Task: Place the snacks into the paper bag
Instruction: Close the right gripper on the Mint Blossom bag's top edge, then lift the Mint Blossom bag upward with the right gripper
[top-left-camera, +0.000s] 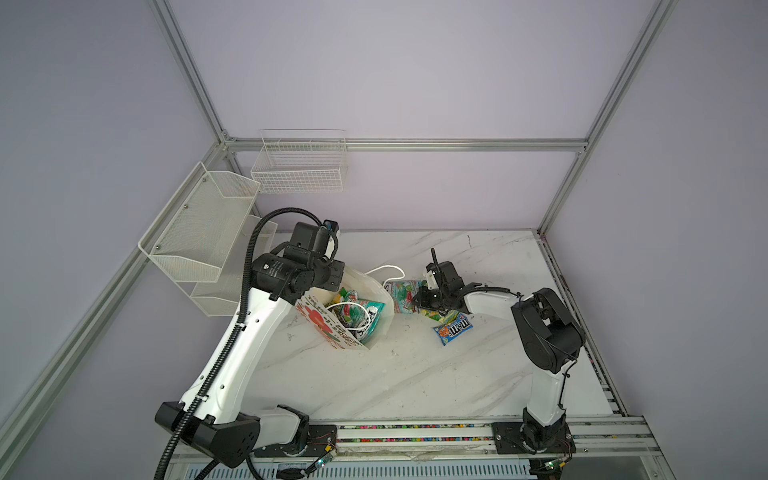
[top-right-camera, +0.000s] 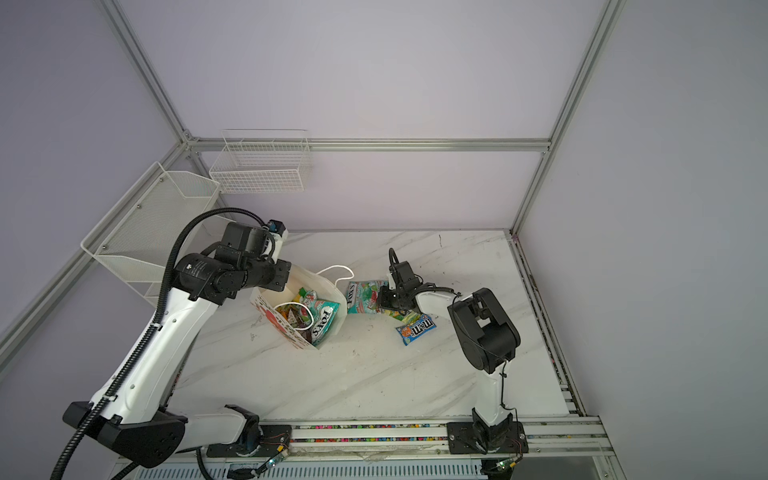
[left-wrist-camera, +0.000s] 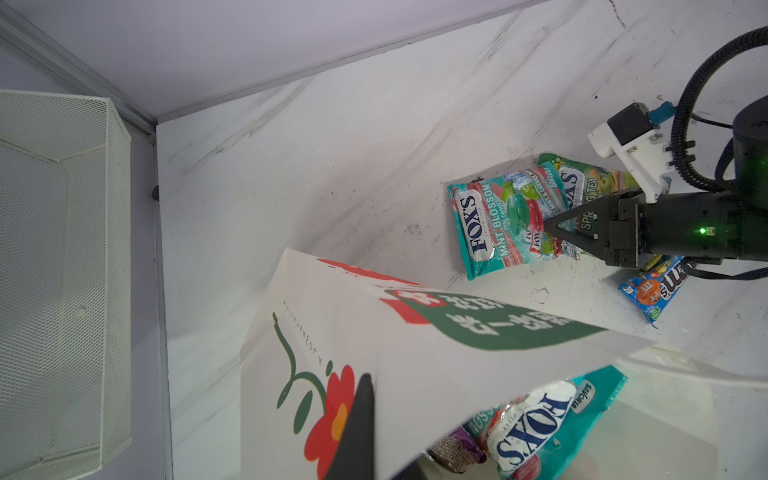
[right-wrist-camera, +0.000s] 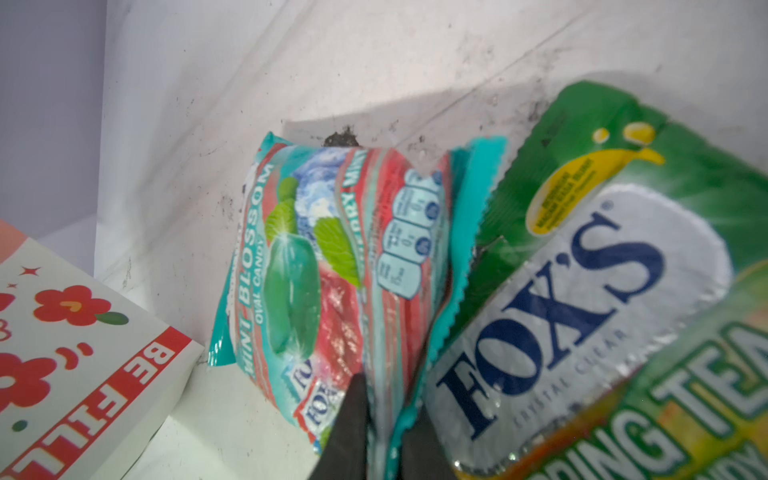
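The white paper bag (top-left-camera: 384, 312) (top-right-camera: 340, 305) (left-wrist-camera: 415, 374) with its red flower stands open at the table's middle left. My left gripper (top-left-camera: 337, 282) (top-right-camera: 286, 274) (left-wrist-camera: 374, 399) is shut on its far rim, one finger (left-wrist-camera: 359, 432) outside the wall. Inside lie a teal FOX'S packet (top-left-camera: 368, 318) (left-wrist-camera: 536, 424) and a dark-brown wrapper (left-wrist-camera: 453, 451). To the bag's right, my right gripper (top-left-camera: 419, 301) (top-right-camera: 382, 301) (right-wrist-camera: 386, 415) is shut on a fold of the teal-red FOX'S packet (top-left-camera: 401, 295) (top-right-camera: 361, 295) (right-wrist-camera: 316, 266). The green-yellow FOX'S packet (right-wrist-camera: 602, 270) (left-wrist-camera: 582, 183) lies partly under it. A blue m&m's packet (top-left-camera: 454, 329) (top-right-camera: 417, 329) lies beside them.
White wire baskets (top-left-camera: 299, 166) (top-left-camera: 199, 232) (left-wrist-camera: 62, 270) hang on the back and left walls, close behind my left arm. The marble table (top-left-camera: 415, 374) ends at a wall behind and a metal rail (top-left-camera: 415, 432) in front.
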